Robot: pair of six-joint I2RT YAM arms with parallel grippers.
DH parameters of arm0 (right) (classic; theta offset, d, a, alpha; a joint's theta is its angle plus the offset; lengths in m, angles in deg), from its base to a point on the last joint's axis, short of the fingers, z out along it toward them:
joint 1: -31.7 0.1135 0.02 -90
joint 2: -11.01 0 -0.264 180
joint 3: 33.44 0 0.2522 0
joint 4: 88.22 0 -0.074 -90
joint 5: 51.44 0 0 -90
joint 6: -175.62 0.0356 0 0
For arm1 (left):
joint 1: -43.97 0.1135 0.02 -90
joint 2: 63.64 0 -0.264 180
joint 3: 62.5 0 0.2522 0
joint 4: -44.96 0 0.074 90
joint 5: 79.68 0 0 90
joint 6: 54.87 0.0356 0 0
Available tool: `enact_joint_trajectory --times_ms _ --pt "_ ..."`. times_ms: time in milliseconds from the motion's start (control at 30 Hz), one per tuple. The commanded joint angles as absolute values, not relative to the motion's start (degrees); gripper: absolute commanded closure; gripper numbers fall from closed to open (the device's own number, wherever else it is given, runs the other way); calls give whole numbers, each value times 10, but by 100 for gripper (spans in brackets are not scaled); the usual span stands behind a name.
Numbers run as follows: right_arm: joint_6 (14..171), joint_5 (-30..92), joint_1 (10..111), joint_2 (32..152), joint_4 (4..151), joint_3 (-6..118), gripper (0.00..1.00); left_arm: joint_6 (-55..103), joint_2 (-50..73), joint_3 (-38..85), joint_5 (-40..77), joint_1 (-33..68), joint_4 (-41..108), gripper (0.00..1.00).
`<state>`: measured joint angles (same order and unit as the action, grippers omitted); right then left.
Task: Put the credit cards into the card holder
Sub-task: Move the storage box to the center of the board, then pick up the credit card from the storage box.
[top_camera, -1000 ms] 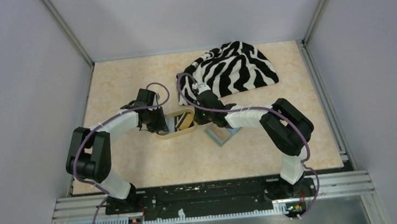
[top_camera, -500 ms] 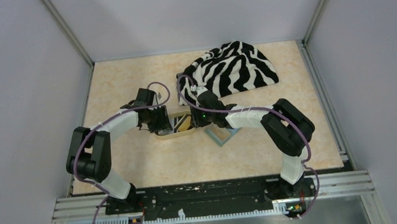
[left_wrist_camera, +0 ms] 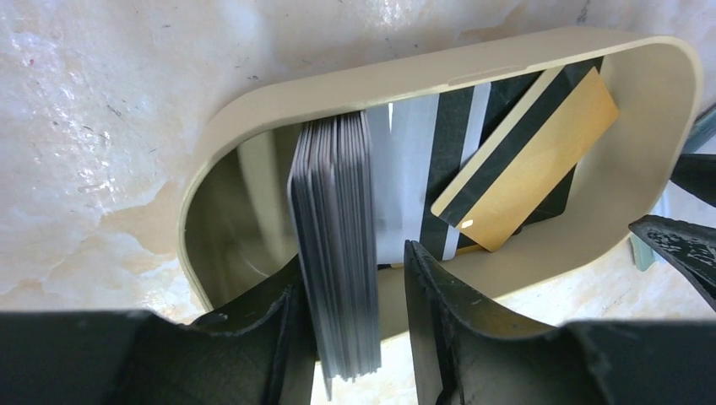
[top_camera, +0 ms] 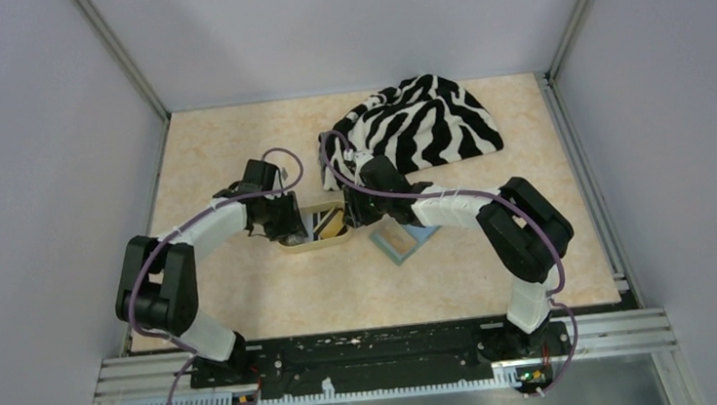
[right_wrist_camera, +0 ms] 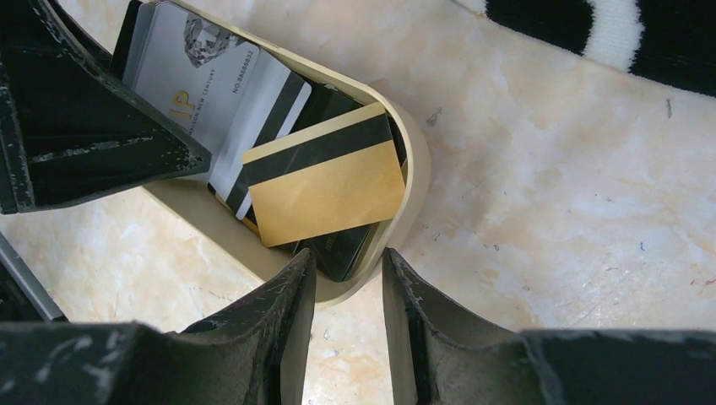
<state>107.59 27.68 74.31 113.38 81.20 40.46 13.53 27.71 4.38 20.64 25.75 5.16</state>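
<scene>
Right, status. Card holder (top_camera: 402, 241) lies opened flat on the worktop (top_camera: 245, 291), just beside the near right end of the tan oval tray (left_wrist_camera: 523, 59), pale blue-grey inside facing up. Neither tool touches it.

Both arms reach in to the tray from opposite ends.

Left tool (left_wrist_camera: 350, 278) is at the tray's left end, pointing down into it. Its jaws are apart and straddle a stack of dark cards (left_wrist_camera: 338, 219) that stands on edge inside the tray, near its left end. One finger (left_wrist_camera: 270, 337) sits close against the stack's side. At the other finger (left_wrist_camera: 431, 312) a gap shows, so the stack is not clamped.

Right tool (right_wrist_camera: 346, 261) is at the tray's right end. Its jaws are apart with nothing gripped, and the tray's curved end rim shows between the fingertips.

Loose cards lie flat in the tray's right half. A gold card (right_wrist_camera: 329, 186) with a black stripe is on top, skewed to the tray's long side. Under it lies a silver card (right_wrist_camera: 203, 84) with print on it, and a dark card (right_wrist_camera: 338, 249) pokes out at the right end.

Zebra-striped cloth (top_camera: 422, 128) is bunched up beyond the tray, to the far right of it. Its near edge is close to the right arm's wrist.
</scene>
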Motion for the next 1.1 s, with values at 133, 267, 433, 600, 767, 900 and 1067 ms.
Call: enact_joint_trajectory --times_ms 133,267,433,600,767,900,1067 --pt "1065 242 745 1103 833 441 65 124 243 47 223 268 45 57" --pt "1064 237 744 1103 832 443 65 124 232 45 223 274 39 57" --pt "1063 235 744 1102 830 443 65 127 216 45 219 282 26 57" --pt "1063 233 744 1103 828 445 65 131 203 40 218 290 19 57" --pt "1062 231 743 1103 825 446 65 132 192 29 219 296 18 59" --pt "1060 225 743 1107 822 448 65 133 182 24 213 301 14 61" --pt "1058 224 743 1110 818 451 65 137 176 21 205 307 5 64"
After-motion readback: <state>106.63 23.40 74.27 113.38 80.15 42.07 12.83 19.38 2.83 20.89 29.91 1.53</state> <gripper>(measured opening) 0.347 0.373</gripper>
